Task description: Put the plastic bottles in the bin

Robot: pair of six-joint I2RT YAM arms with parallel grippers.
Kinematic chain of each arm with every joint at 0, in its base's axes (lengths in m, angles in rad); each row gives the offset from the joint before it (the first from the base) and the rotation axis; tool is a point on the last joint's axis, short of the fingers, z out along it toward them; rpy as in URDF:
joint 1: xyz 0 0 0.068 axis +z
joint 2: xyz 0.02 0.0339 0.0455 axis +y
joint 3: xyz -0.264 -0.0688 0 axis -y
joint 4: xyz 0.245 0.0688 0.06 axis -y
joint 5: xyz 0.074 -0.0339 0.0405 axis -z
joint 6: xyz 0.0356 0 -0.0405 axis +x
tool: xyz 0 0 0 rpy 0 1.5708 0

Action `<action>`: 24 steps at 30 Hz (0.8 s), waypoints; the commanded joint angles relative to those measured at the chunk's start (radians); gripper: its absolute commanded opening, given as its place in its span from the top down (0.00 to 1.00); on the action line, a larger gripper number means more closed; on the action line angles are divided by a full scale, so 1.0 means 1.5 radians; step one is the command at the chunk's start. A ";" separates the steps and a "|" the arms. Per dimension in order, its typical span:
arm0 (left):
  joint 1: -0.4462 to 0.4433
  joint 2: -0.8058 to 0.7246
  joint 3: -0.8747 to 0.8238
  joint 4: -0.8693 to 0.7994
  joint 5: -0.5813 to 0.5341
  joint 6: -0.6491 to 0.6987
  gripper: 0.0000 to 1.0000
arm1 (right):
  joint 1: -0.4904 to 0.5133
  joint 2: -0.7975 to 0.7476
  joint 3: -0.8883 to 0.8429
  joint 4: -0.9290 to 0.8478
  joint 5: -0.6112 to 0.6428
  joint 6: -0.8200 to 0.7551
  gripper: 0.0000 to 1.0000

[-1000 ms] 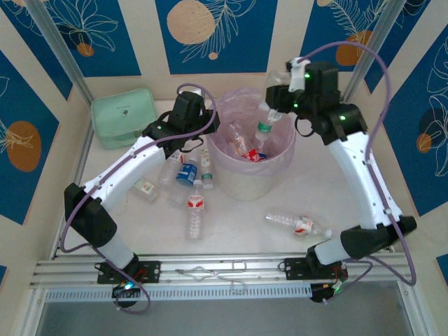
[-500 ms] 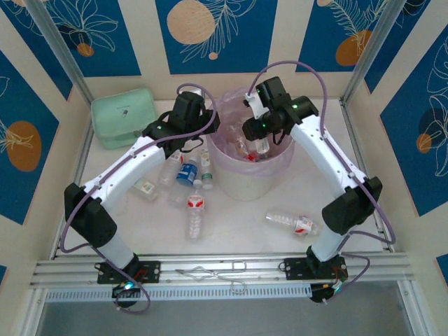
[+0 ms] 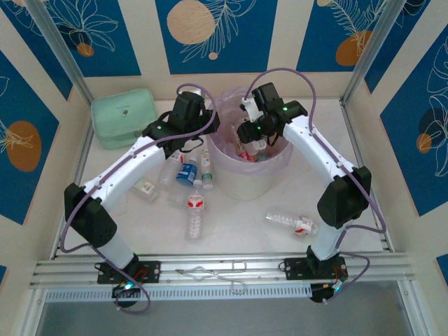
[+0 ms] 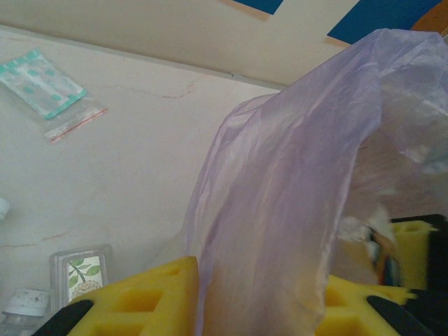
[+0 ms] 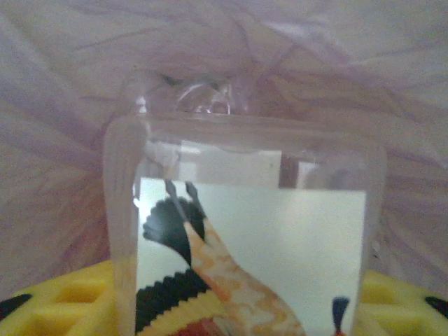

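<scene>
The bottle [image 5: 245,231] in my right claw [image 3: 253,140] is clear, square-shouldered plastic. Its white label carries an orange and black figure, and I can read no writing on it. In the right wrist view it sits clamped between the yellow foam pads [image 5: 59,297], with wrinkled pink bag film behind it. From above, that claw is down inside the bin [image 3: 245,180], a round white tub lined with the pink bag [image 3: 231,105], over a few bottles [image 3: 246,148] already in it. Loose bottles [image 3: 194,208] lie on the pale desk [image 3: 238,231] left of the bin, and one [image 3: 297,224] lies to its right. My left claw [image 3: 203,129] is at the bin's left rim. In its wrist view bag film [image 4: 280,224] drapes between the pads [image 4: 150,294], and I cannot tell if it is gripped. That view also shows a small zip bag [image 4: 50,91].
</scene>
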 commanded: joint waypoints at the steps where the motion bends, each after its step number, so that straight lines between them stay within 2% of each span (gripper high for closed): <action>1: 0.007 -0.009 -0.002 -0.009 0.005 0.002 0.71 | 0.011 0.060 -0.050 -0.044 -0.030 0.017 0.39; 9: 0.007 0.000 0.002 -0.011 0.010 0.001 0.71 | 0.000 0.046 -0.001 -0.057 -0.030 0.021 0.27; 14: 0.007 0.000 0.005 -0.010 0.005 0.004 0.71 | 0.001 0.034 0.082 -0.103 -0.031 0.016 0.08; 17: 0.007 0.004 0.011 -0.014 0.005 0.006 0.71 | 0.001 0.022 0.128 -0.119 -0.028 0.012 0.01; 24: 0.007 0.003 0.009 -0.015 0.004 0.006 0.71 | 0.002 -0.013 0.197 -0.142 -0.027 0.011 0.01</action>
